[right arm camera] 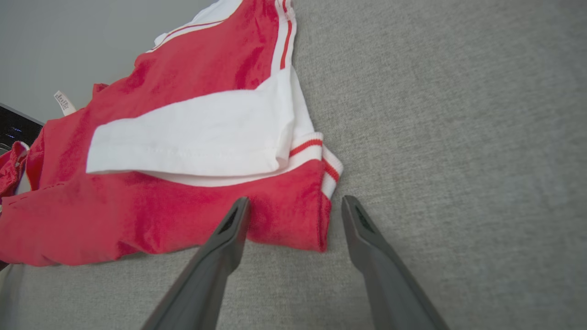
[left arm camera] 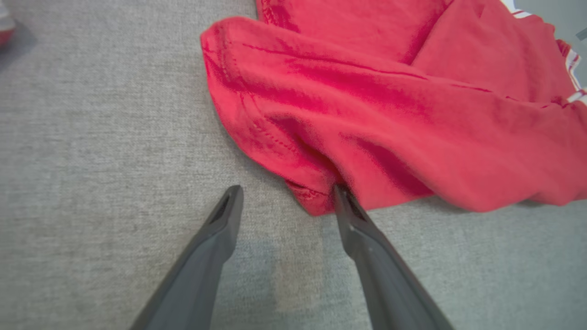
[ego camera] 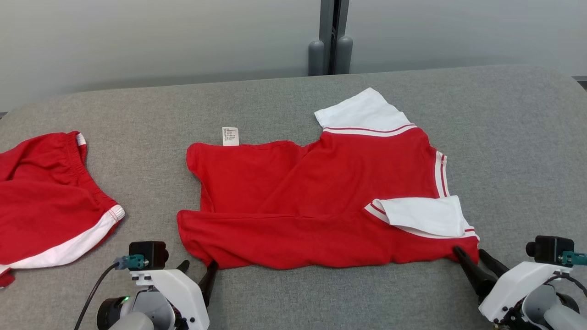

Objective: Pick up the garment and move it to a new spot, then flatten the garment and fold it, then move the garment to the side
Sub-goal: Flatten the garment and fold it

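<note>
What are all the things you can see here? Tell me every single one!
shirt: one, red with white sleeves and striped trim, spread in the middle of the table
label: one, white, sticking out from the shirt's far edge
second garment: one, red with a white band, at the table's left edge, partly out of view
table: one, grey fabric top, under both garments
posts: two, grey with rounded tops, behind the table's far edge
left gripper: one, dark fingers, open, at the shirt's near left corner
right gripper: one, dark fingers, open, either side of the shirt's near right corner
</note>
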Available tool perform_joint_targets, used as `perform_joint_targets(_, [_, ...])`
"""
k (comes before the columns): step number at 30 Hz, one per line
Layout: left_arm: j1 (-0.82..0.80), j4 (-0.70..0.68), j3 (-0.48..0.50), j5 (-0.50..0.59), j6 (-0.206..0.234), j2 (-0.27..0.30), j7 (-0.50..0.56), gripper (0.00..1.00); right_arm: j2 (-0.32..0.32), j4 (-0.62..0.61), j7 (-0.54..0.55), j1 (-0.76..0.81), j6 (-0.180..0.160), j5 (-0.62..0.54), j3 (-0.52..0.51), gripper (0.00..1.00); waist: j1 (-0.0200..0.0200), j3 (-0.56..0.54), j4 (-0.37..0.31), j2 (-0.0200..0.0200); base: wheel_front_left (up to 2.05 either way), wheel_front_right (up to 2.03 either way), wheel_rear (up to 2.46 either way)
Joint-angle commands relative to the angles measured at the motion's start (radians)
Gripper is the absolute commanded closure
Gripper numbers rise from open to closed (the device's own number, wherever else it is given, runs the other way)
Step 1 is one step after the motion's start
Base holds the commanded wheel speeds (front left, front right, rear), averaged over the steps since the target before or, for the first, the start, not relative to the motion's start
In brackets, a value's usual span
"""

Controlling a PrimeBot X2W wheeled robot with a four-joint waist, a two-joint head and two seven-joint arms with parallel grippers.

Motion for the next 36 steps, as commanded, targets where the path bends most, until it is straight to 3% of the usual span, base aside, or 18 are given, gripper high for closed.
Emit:
perform_joint_targets(1, [-0.021, 0.006, 0.000, -0.003, -0.004, 0.002, 0.005, 0.00, 0.000, 0.004, 0.006, -0.010, 0.000, -0.003, -0.002, 0.00, 0.0000, 0.001, -0.002, 0.0000, 0.00, 0.00, 0.00])
perform_joint_targets(6, [-0.032, 0.016, -0.011, -0.006, -0.008, -0.010, 0.025, 0.00, 0.014, 0.003, 0.020, -0.020, 0.000, -0.011, -0.005, 0.02, 0.0000, 0.009, -0.009, 0.0000, 0.00, 0.00, 0.00])
perform_joint_targets(7, [-0.036, 0.015, -0.011, -0.007, -0.008, -0.010, 0.030, 0.00, 0.016, 0.002, 0.020, -0.021, 0.000, -0.012, -0.006, 0.24, 0.0000, 0.011, -0.010, 0.0000, 0.00, 0.00, 0.00])
perform_joint_targets(8, [-0.038, 0.015, -0.011, -0.009, -0.008, -0.011, 0.032, 0.14, 0.018, 0.001, 0.024, -0.022, 0.000, -0.014, -0.006, 0.53, 0.0000, 0.012, -0.010, 0.0000, 0.00, 0.00, 0.00])
perform_joint_targets(9, [-0.039, 0.017, -0.011, -0.010, -0.009, -0.012, 0.033, 0.47, 0.019, 0.001, 0.028, -0.023, 0.000, -0.015, -0.006, 0.67, 0.0000, 0.013, -0.011, 0.0000, 0.00, 0.00, 0.00])
perform_joint_targets(10, [-0.039, 0.019, -0.012, -0.011, -0.008, -0.012, 0.034, 0.61, 0.020, 0.002, 0.029, -0.023, 0.000, -0.016, -0.006, 0.91, 0.0000, 0.013, -0.011, 0.0000, 0.00, 0.00, 0.00])
perform_joint_targets(11, [-0.040, 0.021, -0.011, -0.012, -0.008, -0.011, 0.035, 1.00, 0.022, 0.002, 0.029, -0.024, 0.000, -0.016, -0.006, 0.98, 0.0000, 0.012, -0.011, 0.0000, 0.00, 0.00, 0.00])
perform_joint_targets(20, [-0.013, -0.012, -0.014, -0.016, -0.013, 0.020, 0.050, 1.00, 0.005, -0.010, 0.042, 0.002, 0.000, 0.003, -0.010, 1.00, 0.0000, -0.020, -0.008, 0.0000, 0.00, 0.00, 0.00])
perform_joint_targets(28, [0.050, -0.160, -0.032, -0.017, -0.008, 0.132, 0.119, 1.00, -0.058, -0.068, 0.073, 0.052, 0.000, 0.030, -0.027, 1.00, 0.0000, -0.061, 0.000, 0.0000, 0.00, 0.00, 0.00])
perform_joint_targets(36, [0.130, -0.340, -0.059, -0.029, 0.024, 0.241, 0.218, 1.00, -0.112, -0.150, 0.138, 0.144, 0.000, 0.054, -0.055, 1.00, 0.0000, -0.080, 0.010, 0.0000, 0.00, 0.00, 0.00])
